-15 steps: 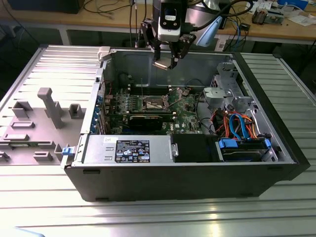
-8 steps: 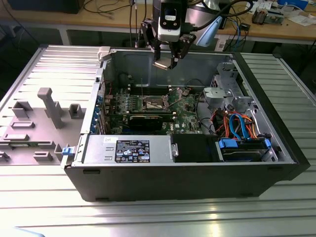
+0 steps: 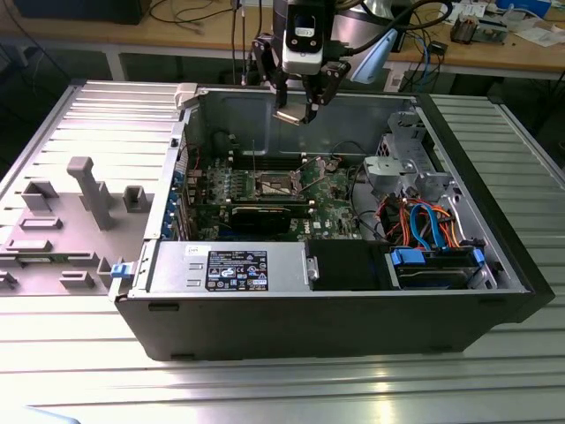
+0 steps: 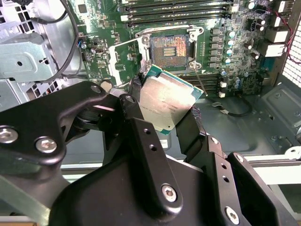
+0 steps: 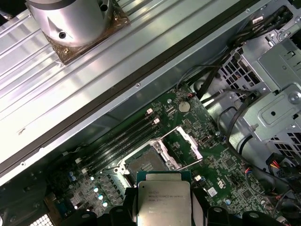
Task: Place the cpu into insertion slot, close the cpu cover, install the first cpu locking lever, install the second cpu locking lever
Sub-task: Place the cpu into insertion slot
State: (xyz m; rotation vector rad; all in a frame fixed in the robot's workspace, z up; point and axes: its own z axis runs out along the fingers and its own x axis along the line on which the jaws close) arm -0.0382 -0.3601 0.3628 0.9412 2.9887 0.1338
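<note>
As it hovers, the gripper (image 3: 297, 110) clamps the cpu (image 4: 165, 101) (silver).

I'm seeing the open case (image 3: 309, 322) lying on the ribbed table (image 3: 265, 389), a grey jig (image 3: 88, 190) sitting at the exterior view's left.

Black label (image 3: 237, 269) on power supply (image 3: 177, 265), print on cpu (image 5: 163, 201), neither legible

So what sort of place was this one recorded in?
Probably a robotics lab or electronics workshop: an open computer case sits on a ribbed metal table, a cable-strewn wooden workbench stands behind, and the claw holds the cpu over the motherboard.
</note>
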